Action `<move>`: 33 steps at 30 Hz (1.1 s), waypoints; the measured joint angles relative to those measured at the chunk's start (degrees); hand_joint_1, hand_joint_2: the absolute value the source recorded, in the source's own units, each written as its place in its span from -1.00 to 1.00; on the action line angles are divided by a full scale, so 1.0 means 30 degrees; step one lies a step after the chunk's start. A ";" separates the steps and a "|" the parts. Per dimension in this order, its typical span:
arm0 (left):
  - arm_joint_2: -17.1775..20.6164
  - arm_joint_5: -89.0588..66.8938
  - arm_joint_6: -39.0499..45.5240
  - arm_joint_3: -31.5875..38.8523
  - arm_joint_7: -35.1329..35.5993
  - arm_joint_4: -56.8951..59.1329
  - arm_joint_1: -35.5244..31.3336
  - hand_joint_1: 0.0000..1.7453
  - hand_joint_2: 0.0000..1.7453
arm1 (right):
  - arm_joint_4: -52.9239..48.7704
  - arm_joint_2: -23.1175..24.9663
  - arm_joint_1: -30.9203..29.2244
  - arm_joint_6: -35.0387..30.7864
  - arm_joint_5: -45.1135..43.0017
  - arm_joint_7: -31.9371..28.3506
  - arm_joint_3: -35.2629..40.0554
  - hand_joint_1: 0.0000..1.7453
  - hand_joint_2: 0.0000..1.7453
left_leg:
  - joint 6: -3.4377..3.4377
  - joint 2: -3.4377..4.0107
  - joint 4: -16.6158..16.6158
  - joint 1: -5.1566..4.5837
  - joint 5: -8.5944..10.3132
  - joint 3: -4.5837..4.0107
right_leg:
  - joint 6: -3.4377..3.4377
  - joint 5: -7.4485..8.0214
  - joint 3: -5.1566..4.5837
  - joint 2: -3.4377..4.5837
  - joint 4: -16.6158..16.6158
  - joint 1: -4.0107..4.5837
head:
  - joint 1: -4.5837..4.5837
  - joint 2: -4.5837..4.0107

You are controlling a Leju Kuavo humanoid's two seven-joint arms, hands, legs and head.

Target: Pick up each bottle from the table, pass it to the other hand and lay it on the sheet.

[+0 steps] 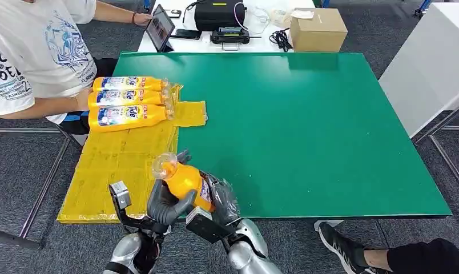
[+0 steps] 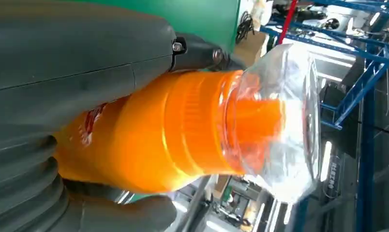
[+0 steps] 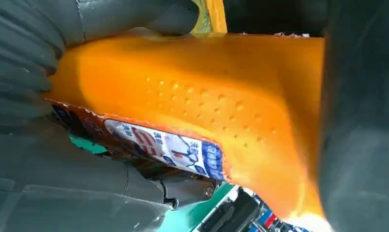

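An orange bottle [image 1: 183, 178] with a clear cap cover is held above the green table's [image 1: 307, 131] front edge, neck pointing toward the yellow sheet [image 1: 119, 165]. My left hand [image 1: 165, 204] grips it from below. My right hand [image 1: 222, 198] wraps its labelled body from the right. In the left wrist view the bottle's neck and shoulder [image 2: 183, 130] lie between the thumb and fingers of my left hand [image 2: 76, 53]. The right wrist view has the bottle's dimpled side [image 3: 207, 96] enclosed by my right hand [image 3: 47, 169]. Three orange bottles [image 1: 127, 98] lie side by side at the sheet's far end.
A person [image 1: 33, 51] sits at the table's far left, one arm beside the laid bottles. Behind the green table stands a white table with a cardboard box [image 1: 317, 28], a tablet [image 1: 160, 27] and a black case. Someone's shoe [image 1: 341, 242] is at the front right.
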 measured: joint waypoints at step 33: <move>0.0051 -0.0641 0.0591 0.0138 -0.0240 -0.0532 -0.0122 1.00 1.00 | -0.0044 0.0051 -0.0068 -0.0825 -0.0028 0.0263 0.0452 -1.00 -1.00 | 0.0001 -0.0007 0.0000 0.0001 0.0003 -0.0002 | 0.0000 0.0000 0.0001 0.0000 0.0001 0.0001 | 0.0007 0.0000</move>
